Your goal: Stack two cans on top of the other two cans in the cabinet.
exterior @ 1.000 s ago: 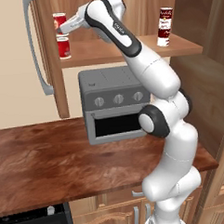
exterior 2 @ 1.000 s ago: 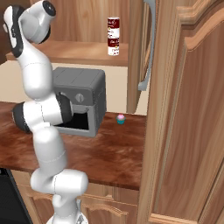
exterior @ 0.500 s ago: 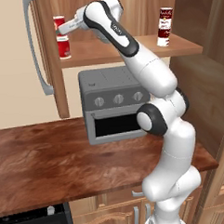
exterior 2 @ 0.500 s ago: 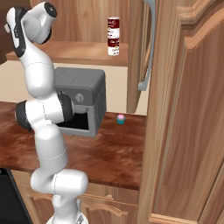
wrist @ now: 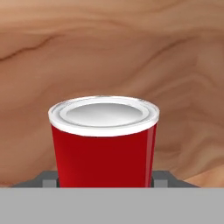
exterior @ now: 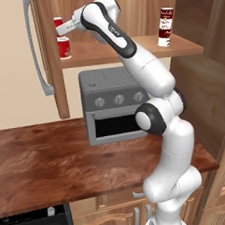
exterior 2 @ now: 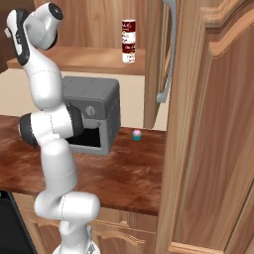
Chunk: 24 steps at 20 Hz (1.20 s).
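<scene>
My gripper point(exterior: 59, 26) is shut on a red can point(exterior: 58, 22) at the left end of the cabinet shelf point(exterior: 130, 50). The held can hangs just above a bright red can with a pale rim point(exterior: 64, 47) standing on the shelf, with a small gap between them. In the hand view the held red can point(wrist: 104, 144) with its silver lid sits between my fingertips point(wrist: 48, 178), against the wood back wall. At the shelf's right end a white can with a red band point(exterior: 166, 14) stands on a dark red and white can point(exterior: 164, 37); this stack point(exterior 2: 129, 40) also shows from the right.
The open cabinet door with its long grey handle point(exterior: 36, 53) hangs left of the shelf. A grey toaster oven point(exterior: 114, 105) stands on the brown counter point(exterior: 42, 160) below. A small cupcake point(exterior 2: 137, 135) lies beside the oven. A tall wood cabinet point(exterior 2: 208, 149) stands at the right.
The hand with the red can has shifted only slightly above the shelf can. The stack on the right has not moved.
</scene>
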{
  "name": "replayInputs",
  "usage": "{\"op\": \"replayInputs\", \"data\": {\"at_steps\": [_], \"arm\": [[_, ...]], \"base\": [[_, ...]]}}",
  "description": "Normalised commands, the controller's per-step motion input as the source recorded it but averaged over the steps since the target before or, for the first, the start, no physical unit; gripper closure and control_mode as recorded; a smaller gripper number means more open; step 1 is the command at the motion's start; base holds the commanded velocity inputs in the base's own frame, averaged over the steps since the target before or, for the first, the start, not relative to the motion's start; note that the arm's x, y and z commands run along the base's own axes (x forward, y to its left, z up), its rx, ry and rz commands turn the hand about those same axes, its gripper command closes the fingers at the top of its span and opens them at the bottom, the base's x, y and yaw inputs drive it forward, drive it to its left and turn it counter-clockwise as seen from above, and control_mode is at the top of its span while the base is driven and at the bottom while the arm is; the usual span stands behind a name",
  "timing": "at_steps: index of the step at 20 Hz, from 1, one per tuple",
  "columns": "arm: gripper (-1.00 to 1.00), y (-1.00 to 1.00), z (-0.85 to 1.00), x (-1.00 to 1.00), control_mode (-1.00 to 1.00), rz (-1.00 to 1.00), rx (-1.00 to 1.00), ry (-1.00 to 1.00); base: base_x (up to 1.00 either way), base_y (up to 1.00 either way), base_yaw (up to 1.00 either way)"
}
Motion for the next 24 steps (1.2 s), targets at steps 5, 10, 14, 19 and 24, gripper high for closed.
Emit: {"op": "replayInputs", "data": {"at_steps": [5, 10, 14, 19, 24], "arm": [[1.0, 0.0, -0.03, 0.09, -1.0, 0.0, -0.04, 0.0], [1.0, -0.01, 0.0, 0.08, -1.0, 0.0, -0.02, 0.0], [1.0, -0.1, 0.03, 0.0, -1.0, 0.0, 0.0, 0.0], [1.0, -0.03, -0.01, -0.03, -1.0, 0.0, 0.0, 0.0], [1.0, 0.01, -0.16, 0.0, -1.0, 0.0, 0.0, 0.0]], "base": [[0.0, 0.0, 0.0], [0.0, 0.0, 0.0], [0.0, 0.0, 0.0], [0.0, 0.0, 0.0], [0.0, 0.0, 0.0]]}}
